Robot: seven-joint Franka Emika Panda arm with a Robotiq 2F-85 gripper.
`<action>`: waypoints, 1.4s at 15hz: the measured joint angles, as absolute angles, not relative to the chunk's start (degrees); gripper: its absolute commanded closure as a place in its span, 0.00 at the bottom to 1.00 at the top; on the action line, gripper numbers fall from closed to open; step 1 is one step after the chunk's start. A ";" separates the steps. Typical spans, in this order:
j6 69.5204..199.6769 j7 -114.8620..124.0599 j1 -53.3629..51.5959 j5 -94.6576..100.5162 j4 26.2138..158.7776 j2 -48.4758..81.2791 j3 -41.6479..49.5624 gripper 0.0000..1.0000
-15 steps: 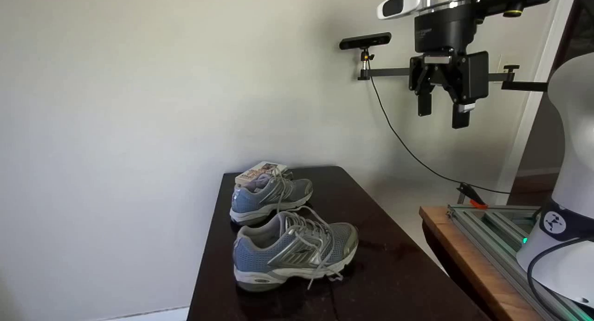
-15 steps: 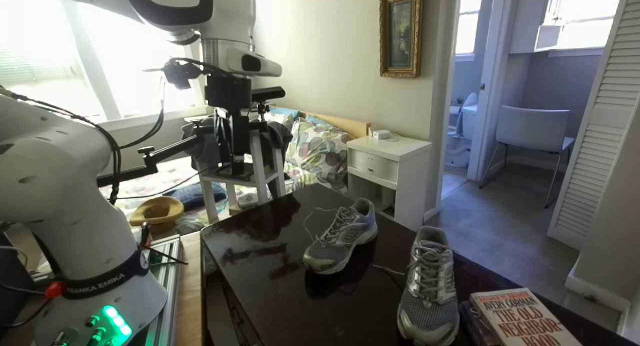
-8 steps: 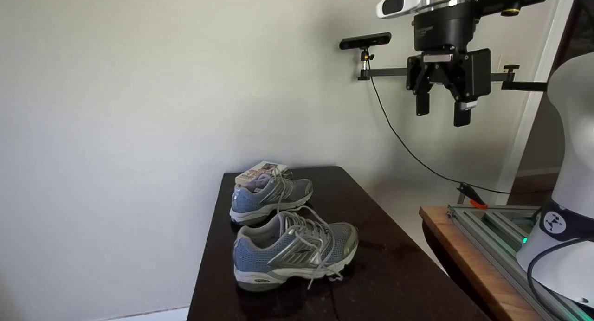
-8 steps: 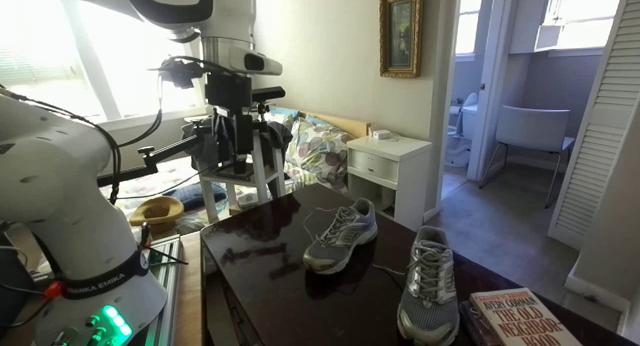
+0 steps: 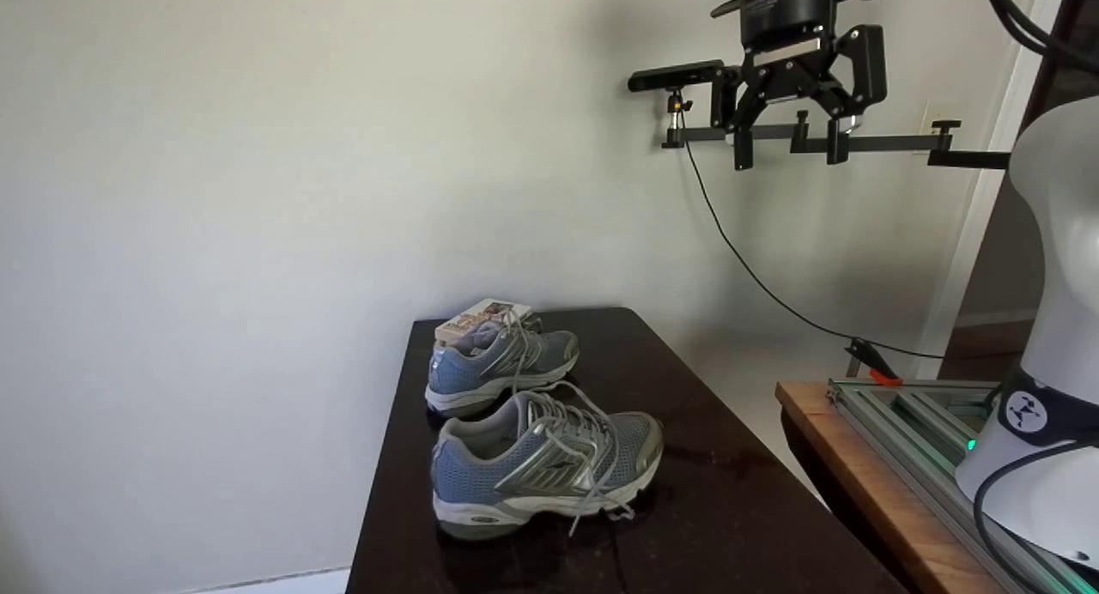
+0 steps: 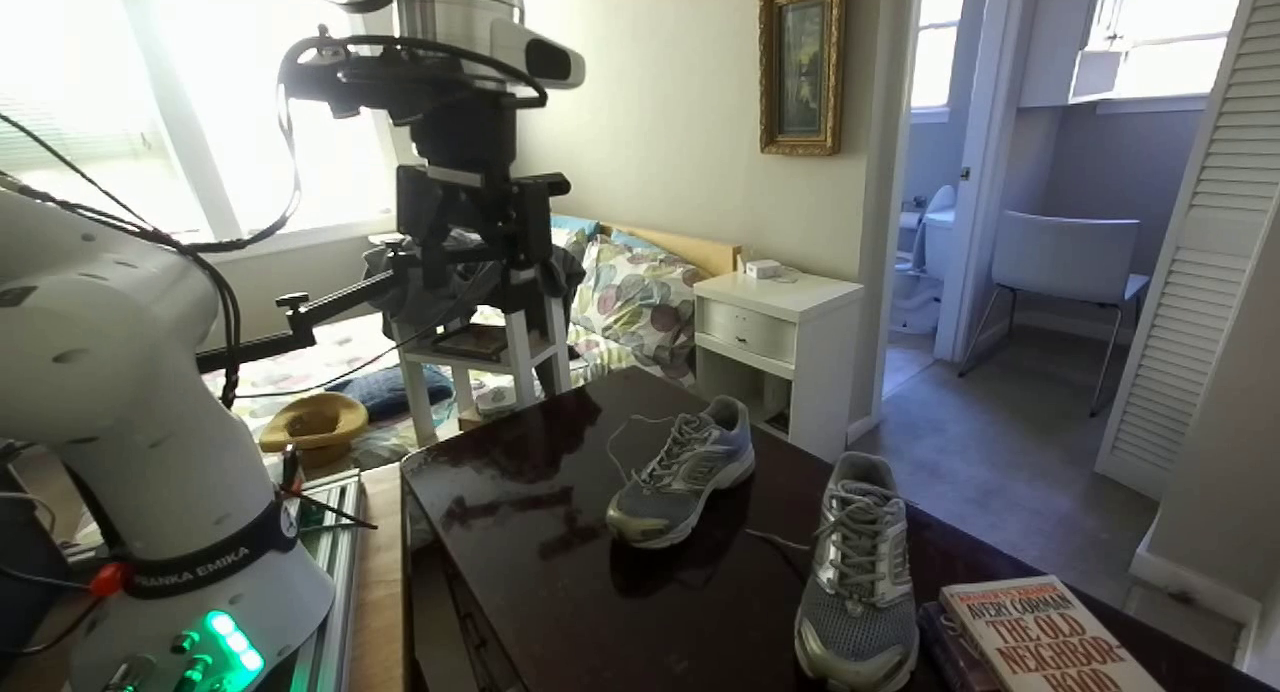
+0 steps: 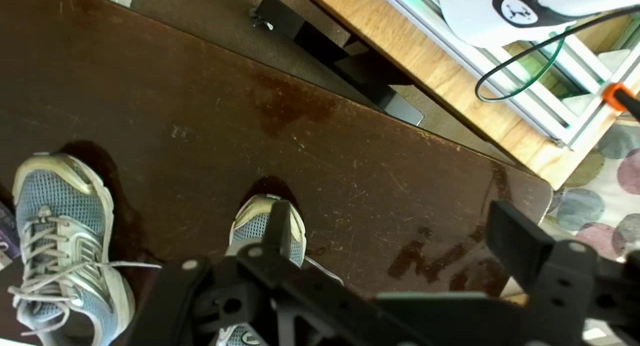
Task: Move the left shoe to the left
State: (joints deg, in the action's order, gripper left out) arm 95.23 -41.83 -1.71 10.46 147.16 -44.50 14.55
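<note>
- Black two-fingered hand (image 5: 790,150): fingers spread apart, high above glossy dark-brown desk (image 5: 738,525).
- Grey and pale-blue mesh left shoe (image 5: 549,474), whitish sole, grey laces: upright on desk, partly hidden behind hand in wrist view.
- Matching grey-blue mesh sneaker (image 6: 860,567): near left shoe, not touching.
- Cream paperback, red lettering (image 6: 1045,637): just beside matching sneaker.
</note>
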 measured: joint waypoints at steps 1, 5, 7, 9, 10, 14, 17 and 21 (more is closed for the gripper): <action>94.96 -44.12 -1.89 10.46 146.67 -44.57 15.36 0.00; 94.72 -45.94 -2.30 10.46 146.43 -44.59 15.93 0.00; 94.72 -45.95 -2.49 10.46 146.43 -44.59 15.93 0.00; 94.72 -45.95 -2.50 10.46 146.43 -44.59 15.93 0.00; 94.72 -45.95 -2.50 10.46 146.43 -44.59 15.93 0.00; 94.72 -45.95 -2.50 10.46 146.43 -44.59 15.93 0.00; 94.72 -45.95 -2.50 10.46 146.43 -44.59 15.93 0.00; 97.17 -38.69 -2.38 5.32 146.37 -42.85 15.02 0.00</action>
State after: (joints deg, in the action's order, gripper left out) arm 97.17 -38.69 -2.38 5.32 146.37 -42.85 15.02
